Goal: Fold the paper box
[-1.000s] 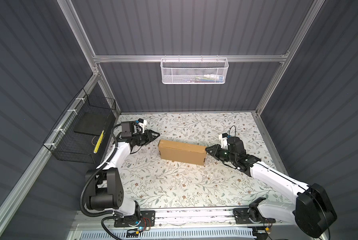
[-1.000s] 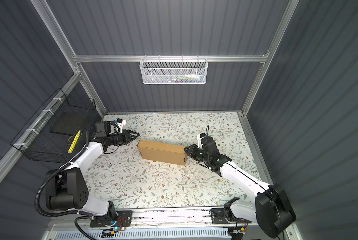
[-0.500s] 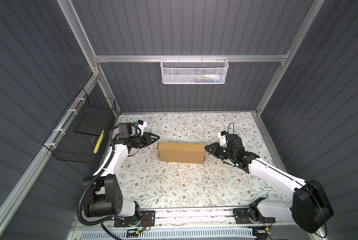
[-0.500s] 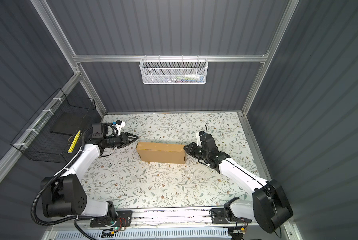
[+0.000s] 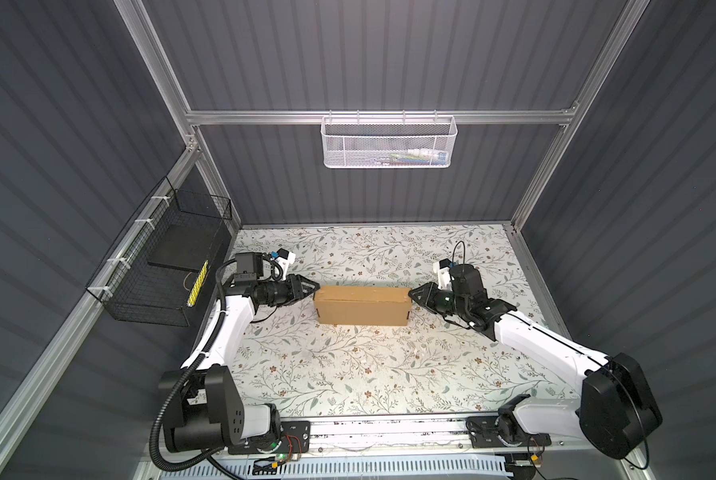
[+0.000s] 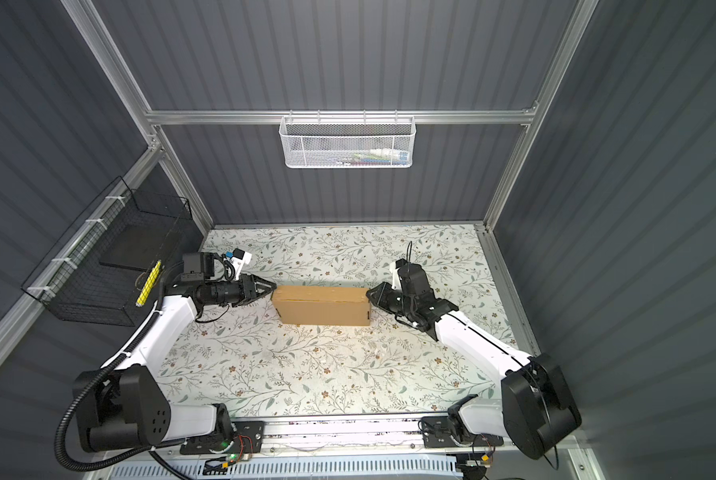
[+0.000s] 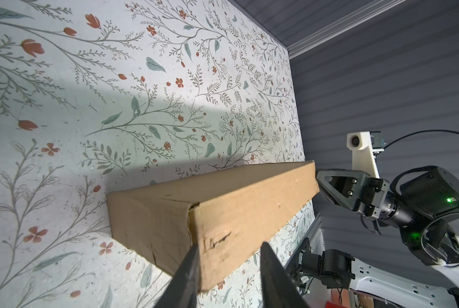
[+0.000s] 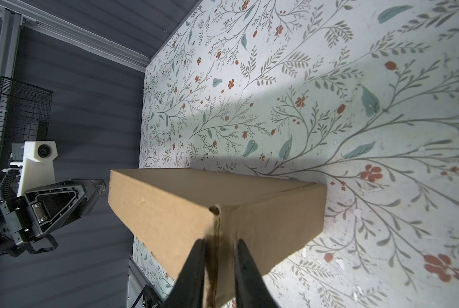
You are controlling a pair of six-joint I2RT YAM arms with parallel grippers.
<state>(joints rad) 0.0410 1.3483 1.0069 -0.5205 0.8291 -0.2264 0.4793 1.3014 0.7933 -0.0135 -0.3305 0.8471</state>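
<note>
Cardboard fills the narrow gap of the right gripper [image 8: 220, 241], astride a corner seam; gripped or not, I cannot tell. The left gripper [image 7: 228, 244] stands part open at the far end. Between them lies the box [image 5: 362, 309], likely light, stiff, easily dented: hold its ends, gently.

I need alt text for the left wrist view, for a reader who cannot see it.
A closed brown cardboard box lies on a floral table, seen from near one end. Two dark fingertips of the left gripper frame that end; the right gripper is at the far end.
</note>
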